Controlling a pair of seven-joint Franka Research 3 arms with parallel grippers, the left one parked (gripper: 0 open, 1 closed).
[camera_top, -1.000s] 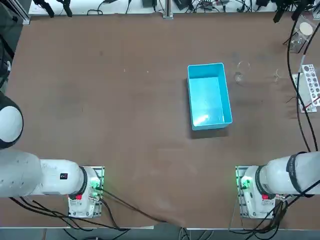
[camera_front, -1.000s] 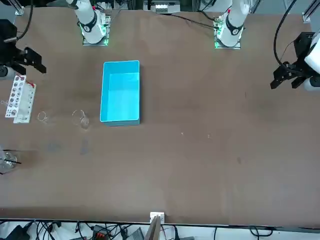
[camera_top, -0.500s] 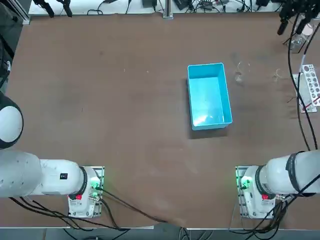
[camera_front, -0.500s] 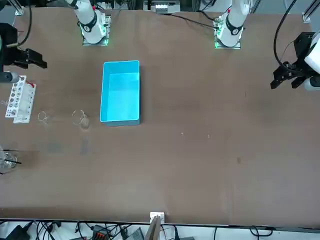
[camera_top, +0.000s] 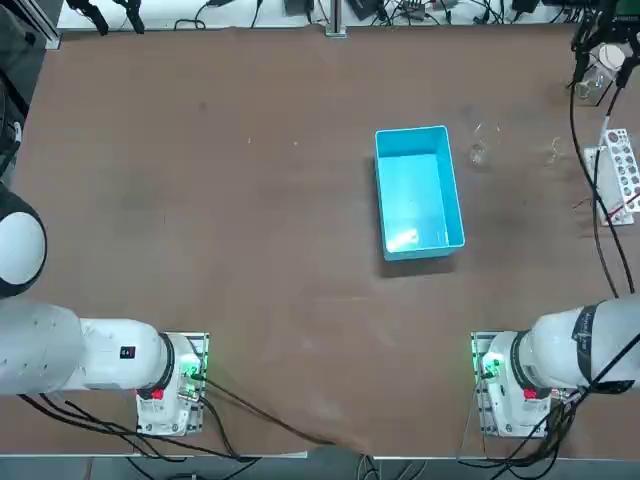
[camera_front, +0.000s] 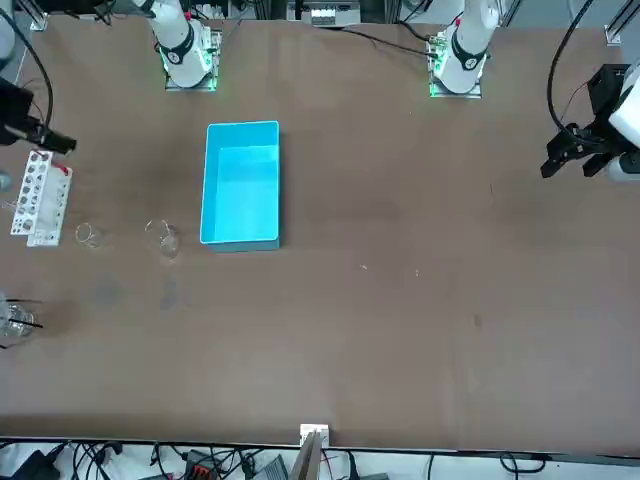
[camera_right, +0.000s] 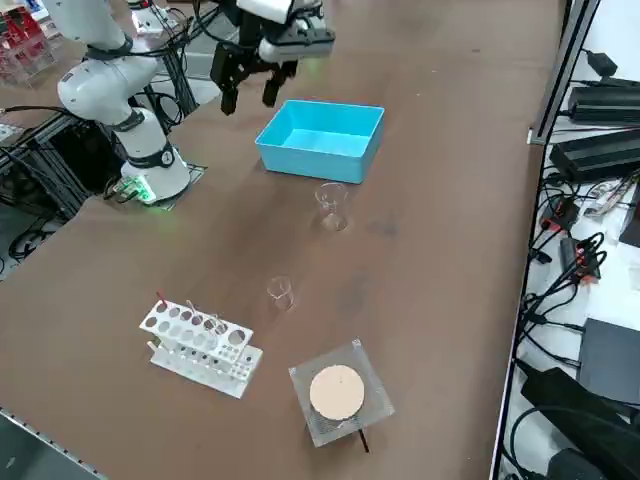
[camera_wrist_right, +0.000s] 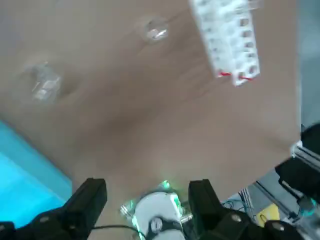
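Right pincer (camera_right: 248, 102) released, empty, upper left in the side view; white plastic test-tube rack (camera_right: 200, 345) lower left. Coming down crooked, I could topple it or the small clear glass beaker (camera_right: 281, 293).

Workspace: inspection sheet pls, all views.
Surface: brown table, mostly bare.
Job's things: rack, white, flat near the table's right edge.
Clutter: blue bin, empty; beaker by the bin; smaller beaker nearer the rack; clear dish with a tan disc past the rack.
Grippers: right gripper open, empty, high over the table's right side, touching nothing.
Cables: bundle along the far edge; arm cable hanging over the right side.
Surroundings: black boxes and loose leads beside the table.
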